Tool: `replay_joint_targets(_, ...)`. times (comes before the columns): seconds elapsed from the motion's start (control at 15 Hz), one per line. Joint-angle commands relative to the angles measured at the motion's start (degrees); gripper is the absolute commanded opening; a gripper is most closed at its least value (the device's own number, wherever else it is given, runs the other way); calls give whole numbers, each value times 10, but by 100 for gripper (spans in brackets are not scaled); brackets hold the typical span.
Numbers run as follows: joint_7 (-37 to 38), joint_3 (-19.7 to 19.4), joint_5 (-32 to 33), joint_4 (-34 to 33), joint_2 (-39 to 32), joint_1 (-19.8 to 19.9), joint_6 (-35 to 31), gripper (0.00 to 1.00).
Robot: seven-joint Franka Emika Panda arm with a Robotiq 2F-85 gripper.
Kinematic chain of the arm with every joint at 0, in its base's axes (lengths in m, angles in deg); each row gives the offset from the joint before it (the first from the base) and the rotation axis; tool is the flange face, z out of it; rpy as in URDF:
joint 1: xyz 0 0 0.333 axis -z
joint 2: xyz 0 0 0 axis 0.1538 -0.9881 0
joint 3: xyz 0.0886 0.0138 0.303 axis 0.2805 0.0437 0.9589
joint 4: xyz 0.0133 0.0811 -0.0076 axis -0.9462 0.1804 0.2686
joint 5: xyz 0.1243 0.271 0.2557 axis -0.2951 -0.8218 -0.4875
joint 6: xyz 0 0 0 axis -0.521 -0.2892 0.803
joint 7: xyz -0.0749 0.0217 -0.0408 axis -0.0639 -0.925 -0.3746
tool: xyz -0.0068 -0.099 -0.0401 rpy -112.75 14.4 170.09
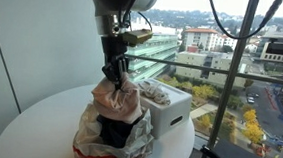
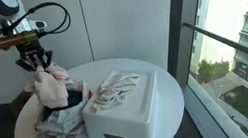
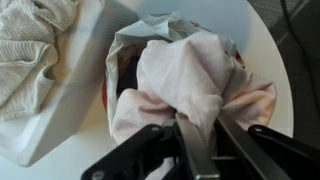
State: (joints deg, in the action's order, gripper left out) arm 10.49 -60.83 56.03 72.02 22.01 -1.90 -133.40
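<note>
Outward from the wrist:
- Gripper: fingers clamped on the pink cloth, with bunched fabric pinched between them.
- Pink cloth: hangs from the fingers, its lower folds draped into the mouth of the bag.
- Bag: crumpled; the red print on its side is too blurred to read; something dark lies inside beneath the cloth.
- White box: just beside the bag, with a cream knitted cloth heaped on top.
- Round white table: bears the bag and the box.
- Window: city buildings beyond.
</note>
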Motion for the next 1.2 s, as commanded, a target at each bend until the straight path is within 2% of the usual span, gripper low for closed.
replay_joint_targets(0.0, -17, 0, 9, -14, -73, 2, -12, 9)
replay_joint_targets(0.27, 10, -7, 47, -2, -134, 4, -50, 9)
replay_joint_targets(0.4, 54, -17, 109, -5, -166, 1, -118, 10)
replay_joint_targets(0.67, 112, -39, 172, -21, -230, -9, -227, 9)
replay_joint_targets(1.07, 115, -47, 107, -38, -340, -8, -332, 9)
replay_joint_targets(1.13, 126, -54, 110, -39, -337, -18, -330, 14)
